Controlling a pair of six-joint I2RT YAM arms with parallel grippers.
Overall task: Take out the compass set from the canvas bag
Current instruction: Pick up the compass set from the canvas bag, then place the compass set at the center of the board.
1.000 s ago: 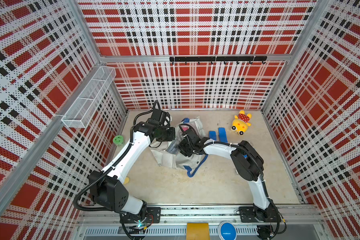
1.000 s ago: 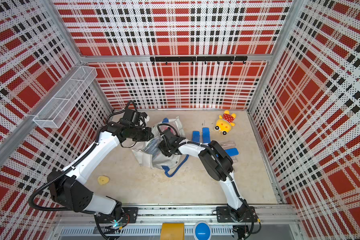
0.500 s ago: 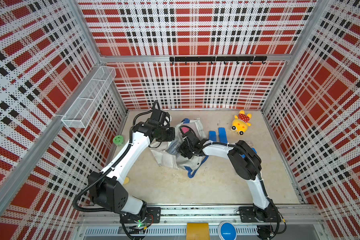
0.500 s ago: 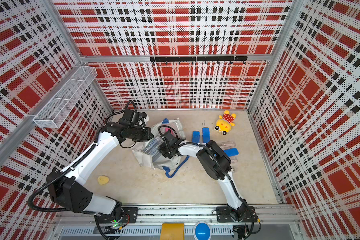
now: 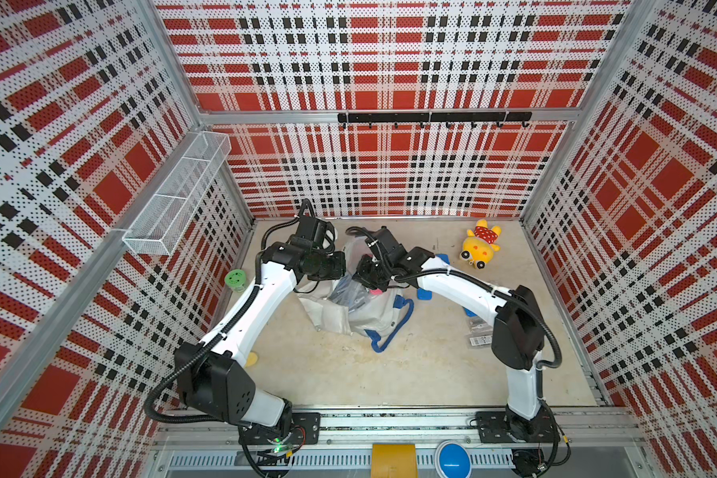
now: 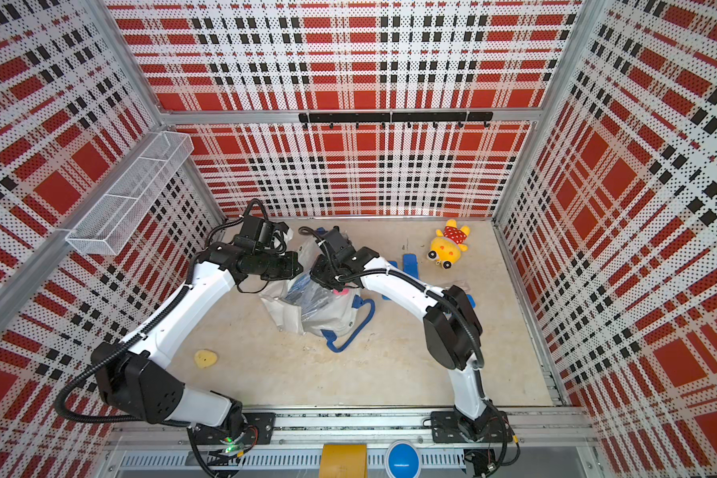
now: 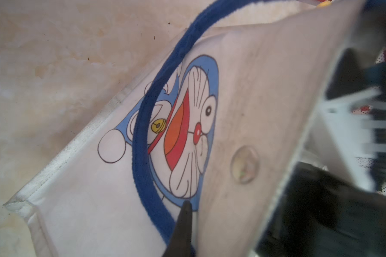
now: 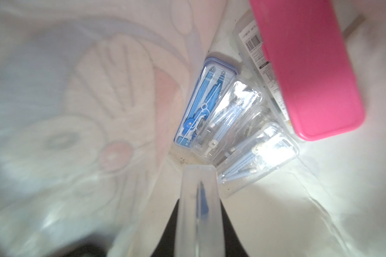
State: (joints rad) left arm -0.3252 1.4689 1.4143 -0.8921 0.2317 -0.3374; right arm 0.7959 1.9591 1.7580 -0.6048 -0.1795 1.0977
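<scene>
The canvas bag lies crumpled mid-table with a blue handle trailing toward the front; both top views show it. My left gripper is shut on the bag's cartoon-printed cloth beside the blue handle, at the mouth's left edge. My right gripper reaches into the mouth and is shut on a clear compass set seen edge-on, blue inside. Deeper in the bag lie a blue-rimmed compass set, two clear cases and a pink case.
A yellow plush toy sits at the back right. Blue pieces and a clear barcoded packet lie under the right arm. A green roll and a yellow lump lie by the left wall, below a wire basket.
My right wrist has risen with the compass set at the bag's mouth and its elbow has swung a little. The left arm and the bag have stayed put.
</scene>
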